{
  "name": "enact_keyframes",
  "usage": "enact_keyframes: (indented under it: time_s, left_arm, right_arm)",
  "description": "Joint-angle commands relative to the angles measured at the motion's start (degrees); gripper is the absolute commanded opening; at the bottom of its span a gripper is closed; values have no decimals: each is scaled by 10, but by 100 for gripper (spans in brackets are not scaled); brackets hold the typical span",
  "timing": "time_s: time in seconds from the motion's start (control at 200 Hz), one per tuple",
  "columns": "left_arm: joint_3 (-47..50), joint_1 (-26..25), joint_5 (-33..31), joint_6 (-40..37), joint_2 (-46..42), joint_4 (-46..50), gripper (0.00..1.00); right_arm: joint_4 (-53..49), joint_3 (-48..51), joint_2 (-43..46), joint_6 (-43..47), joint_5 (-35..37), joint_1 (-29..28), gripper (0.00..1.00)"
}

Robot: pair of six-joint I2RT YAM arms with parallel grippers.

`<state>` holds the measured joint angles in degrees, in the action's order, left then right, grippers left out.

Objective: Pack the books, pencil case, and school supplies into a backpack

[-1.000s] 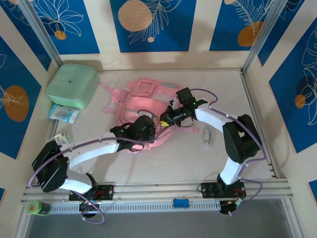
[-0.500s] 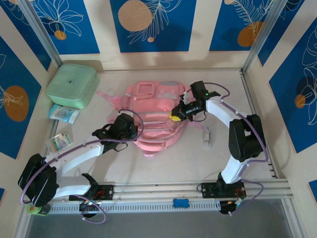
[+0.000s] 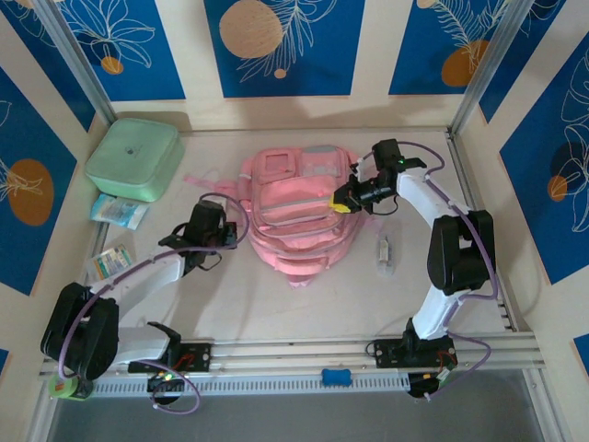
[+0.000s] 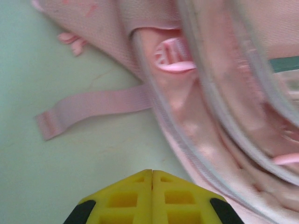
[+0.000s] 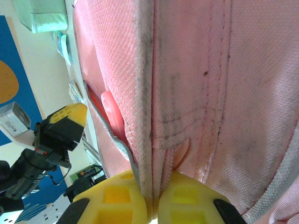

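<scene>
Top external: pale pink backpack [image 3: 299, 221], flat, front face up.

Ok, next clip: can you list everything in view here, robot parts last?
backpack: one, pink, lying flat mid-table
box: one, mint green, far left corner
packet: one, pale blue, just in front of the box
small pack: one, white with coloured print, left edge
small item: one, whitish, right of the backpack; too small to identify
blue piece: one, on the front rail
green object: one, near left corner, partly hidden
left gripper: yellow fingers, shut and empty, by the backpack's left edge
right gripper: yellow fingers, shut on the backpack's right-side fabric
</scene>
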<state>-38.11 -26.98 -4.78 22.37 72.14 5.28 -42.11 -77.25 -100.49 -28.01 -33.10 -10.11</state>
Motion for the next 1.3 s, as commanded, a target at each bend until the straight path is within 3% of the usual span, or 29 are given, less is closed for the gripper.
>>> enact_keyframes:
  time_s: [0.0,0.275,0.54,0.75,1.0,1.226,1.296]
  left_arm:
    - [-11,-15,77,-59,-4,-56,0]
    - [-23,-36,126,-185,6,-59,43]
    - [-113,-46,155,-290,81,48,56]
    - [-119,-48,171,-305,95,68,62]
    - [-143,-48,184,-312,125,60,59]
    - [-159,-49,167,-315,150,49,42]
    - [-158,-48,146,-314,154,42,32]
  right_arm:
    - [19,-19,4,5,-20,3,0]
    - [23,-22,2,-9,-27,16,0]
    - [28,-29,-8,-27,-38,22,0]
    - [26,-36,-5,-33,-40,25,0]
    - [20,-43,-5,-33,-37,26,0]
    - [27,-38,-8,-39,-41,25,0]
    - [28,-37,-8,-39,-39,25,0]
